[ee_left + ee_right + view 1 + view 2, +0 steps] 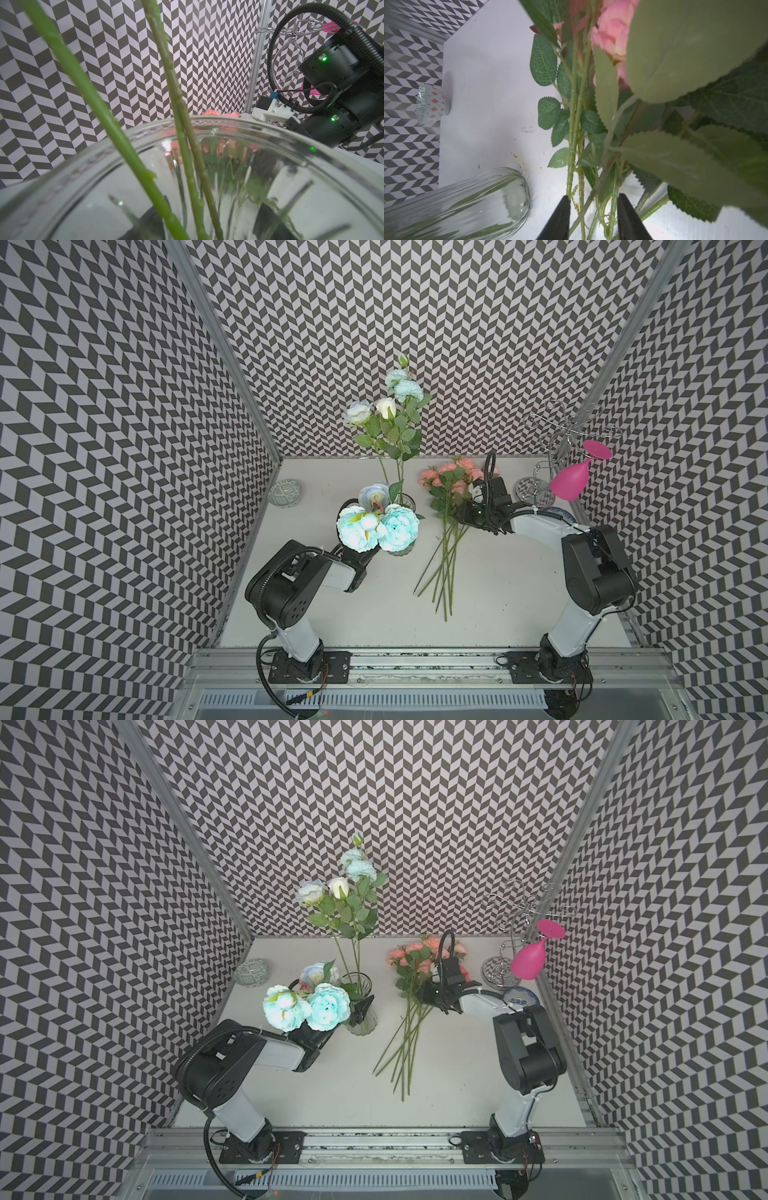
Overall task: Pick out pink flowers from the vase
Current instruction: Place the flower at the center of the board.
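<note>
the pink flowers (451,483) lie in a bunch on the worktop (511,597), out of the vase (365,1021) and beside it on the robot's right; their blooms point toward the back wall and their stems fan toward the front; the right fingers (559,218) stand apart, with several stems in the gap between them, just below the leaves; the left fingers (360,1008) are clamped on the vase, which stands upright and holds the pale blue and white flowers (330,1006).

Blue flowers (399,526), magenta glass (570,485) by wire rack (528,490), patterned dish (284,492)
</note>
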You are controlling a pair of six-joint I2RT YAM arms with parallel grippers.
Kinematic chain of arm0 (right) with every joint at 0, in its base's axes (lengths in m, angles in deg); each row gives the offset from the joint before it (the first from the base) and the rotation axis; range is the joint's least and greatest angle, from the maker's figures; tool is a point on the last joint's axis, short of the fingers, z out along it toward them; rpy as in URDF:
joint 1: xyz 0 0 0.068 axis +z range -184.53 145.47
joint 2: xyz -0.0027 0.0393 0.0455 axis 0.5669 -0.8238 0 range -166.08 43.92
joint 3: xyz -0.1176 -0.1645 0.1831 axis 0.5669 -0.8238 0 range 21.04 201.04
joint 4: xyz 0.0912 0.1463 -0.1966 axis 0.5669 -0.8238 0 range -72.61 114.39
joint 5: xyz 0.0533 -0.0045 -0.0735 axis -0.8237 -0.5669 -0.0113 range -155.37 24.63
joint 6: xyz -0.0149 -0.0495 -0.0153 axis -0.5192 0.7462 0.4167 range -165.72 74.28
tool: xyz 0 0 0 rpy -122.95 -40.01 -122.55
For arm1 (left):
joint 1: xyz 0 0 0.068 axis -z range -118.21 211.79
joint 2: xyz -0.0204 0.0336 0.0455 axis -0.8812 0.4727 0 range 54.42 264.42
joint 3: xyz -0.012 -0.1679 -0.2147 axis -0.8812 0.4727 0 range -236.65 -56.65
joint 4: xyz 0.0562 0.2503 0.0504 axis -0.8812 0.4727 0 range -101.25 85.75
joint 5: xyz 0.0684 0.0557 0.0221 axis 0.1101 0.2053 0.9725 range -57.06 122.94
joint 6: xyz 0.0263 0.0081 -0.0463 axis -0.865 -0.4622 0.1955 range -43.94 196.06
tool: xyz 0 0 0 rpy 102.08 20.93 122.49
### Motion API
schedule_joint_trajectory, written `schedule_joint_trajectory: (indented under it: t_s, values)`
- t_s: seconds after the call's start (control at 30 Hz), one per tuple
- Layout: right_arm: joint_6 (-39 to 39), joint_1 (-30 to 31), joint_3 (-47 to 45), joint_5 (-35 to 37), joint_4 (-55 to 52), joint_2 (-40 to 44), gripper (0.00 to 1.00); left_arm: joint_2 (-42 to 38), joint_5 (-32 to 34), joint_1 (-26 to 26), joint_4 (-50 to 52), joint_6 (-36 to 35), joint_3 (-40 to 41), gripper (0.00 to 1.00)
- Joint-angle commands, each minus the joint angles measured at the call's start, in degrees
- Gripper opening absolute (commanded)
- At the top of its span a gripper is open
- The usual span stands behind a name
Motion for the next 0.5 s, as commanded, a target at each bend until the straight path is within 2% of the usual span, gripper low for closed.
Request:
schedule_joint_trajectory:
  t_s: [0.0, 0.03, 0.1, 0.27, 0.33, 0.4, 0.47]
  values:
    - [-1.4, -0.2, -0.4, 2.1, 4.1, 3.0, 0.42, 0.5, 1.8, -0.3, 7.4, 0.7, 2.2, 0.32]
    - [-1.6, -0.2, -0.5, 2.3, 4.2, 3.5, 0.43, 0.3, 1.9, -0.3, 7.5, 0.8, 2.2, 0.39]
    - [-1.8, -0.2, -0.8, 2.4, 4.7, 4.4, 0.44, 0.2, 1.8, -0.3, 7.3, 1.1, 2.4, 0.45]
    - [-2.5, -0.1, -1.3, 3.4, 5.9, 6.3, 0.47, -0.3, 1.7, -0.3, 6.9, 0.8, 3.0, 0.75]
    - [-2.5, -0.2, -1.3, 3.8, 6.1, 6.6, 0.47, -0.6, 1.9, -0.3, 6.6, 0.8, 3.4, 0.84]
    - [-2.3, -0.2, -1.2, 4.0, 6.1, 6.9, 0.47, -1.0, 2.0, -0.4, 6.4, 0.7, 3.8, 0.99]
    - [-2.3, -0.2, -1.3, 4.0, 6.3, 7.0, 0.48, -1.3, 2.1, -0.4, 6.1, 0.6, 4.3, 0.99]
